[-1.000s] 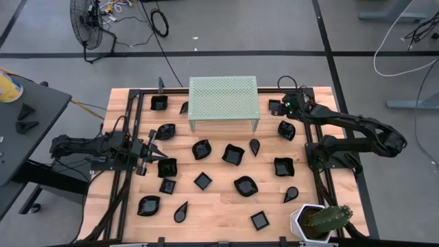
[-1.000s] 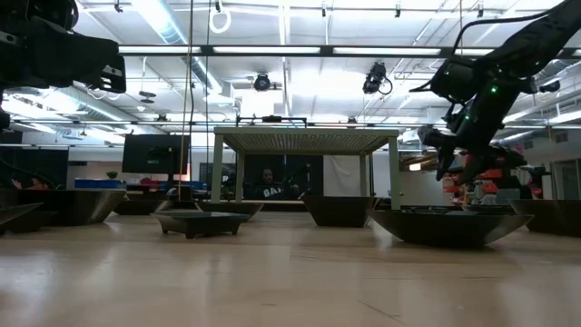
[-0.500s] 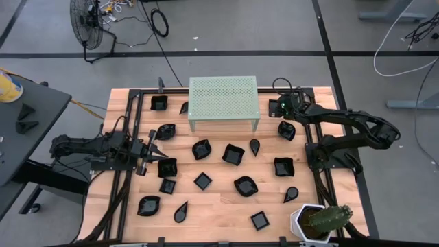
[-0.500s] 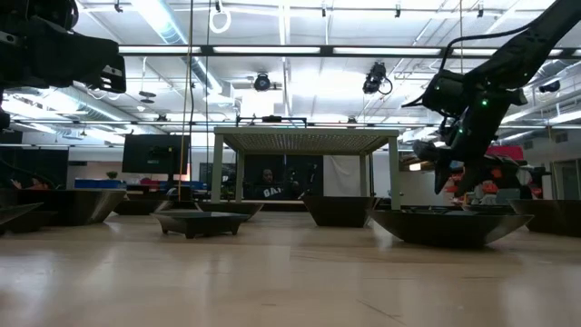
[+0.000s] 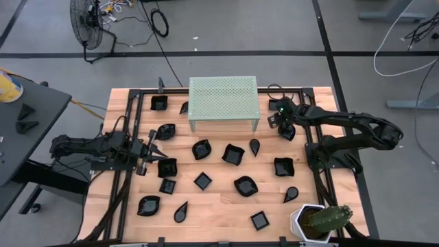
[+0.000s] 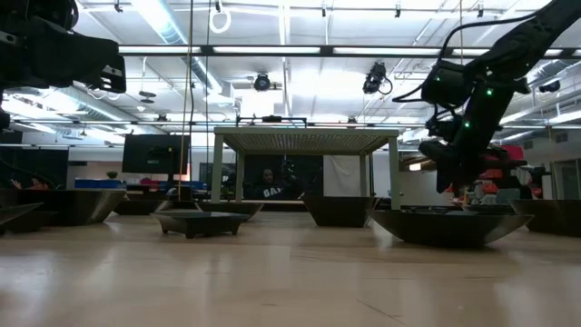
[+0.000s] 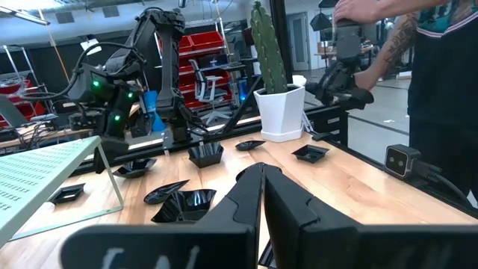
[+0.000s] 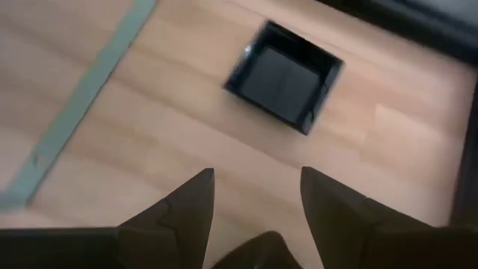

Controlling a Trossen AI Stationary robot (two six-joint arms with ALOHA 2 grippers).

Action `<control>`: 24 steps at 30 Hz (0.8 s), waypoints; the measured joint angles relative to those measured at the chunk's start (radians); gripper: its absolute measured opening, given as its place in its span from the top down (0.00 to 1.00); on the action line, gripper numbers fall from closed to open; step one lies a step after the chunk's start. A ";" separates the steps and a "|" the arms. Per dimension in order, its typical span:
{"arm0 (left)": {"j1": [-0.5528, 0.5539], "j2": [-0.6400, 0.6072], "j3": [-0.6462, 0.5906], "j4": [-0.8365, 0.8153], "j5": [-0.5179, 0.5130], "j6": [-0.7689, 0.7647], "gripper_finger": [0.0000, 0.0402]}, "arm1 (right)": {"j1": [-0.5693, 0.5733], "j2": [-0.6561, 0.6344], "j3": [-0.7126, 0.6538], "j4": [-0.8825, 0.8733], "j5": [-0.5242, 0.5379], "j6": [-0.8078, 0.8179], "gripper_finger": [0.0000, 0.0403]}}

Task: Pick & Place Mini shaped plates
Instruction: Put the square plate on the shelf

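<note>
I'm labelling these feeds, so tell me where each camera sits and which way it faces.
High: overhead, facing down on the table, both arms visible.
Low: at tabletop height, facing the green stand; right arm hangs in.
Left wrist: behind the shut left pincer, facing the cactus pot.
Right wrist: above the open right pincer, facing a square plate.
High and low share the stand.

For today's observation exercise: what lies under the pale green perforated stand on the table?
In the low view, the space beneath the green stand looks bare between its legs. From above, its perforated top covers that spot, so a plate lying there cannot be ruled out.
</note>
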 joint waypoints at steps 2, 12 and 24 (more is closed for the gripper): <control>0.000 0.000 0.000 0.000 0.000 0.000 0.94 | 0.020 0.000 0.024 -0.029 0.000 -0.101 0.50; 0.000 0.000 0.000 0.000 0.000 0.000 0.94 | 0.118 -0.001 0.063 -0.125 0.029 -0.537 0.50; 0.000 0.000 0.000 0.000 0.000 0.000 0.94 | 0.145 0.000 0.063 -0.098 0.135 -0.783 0.50</control>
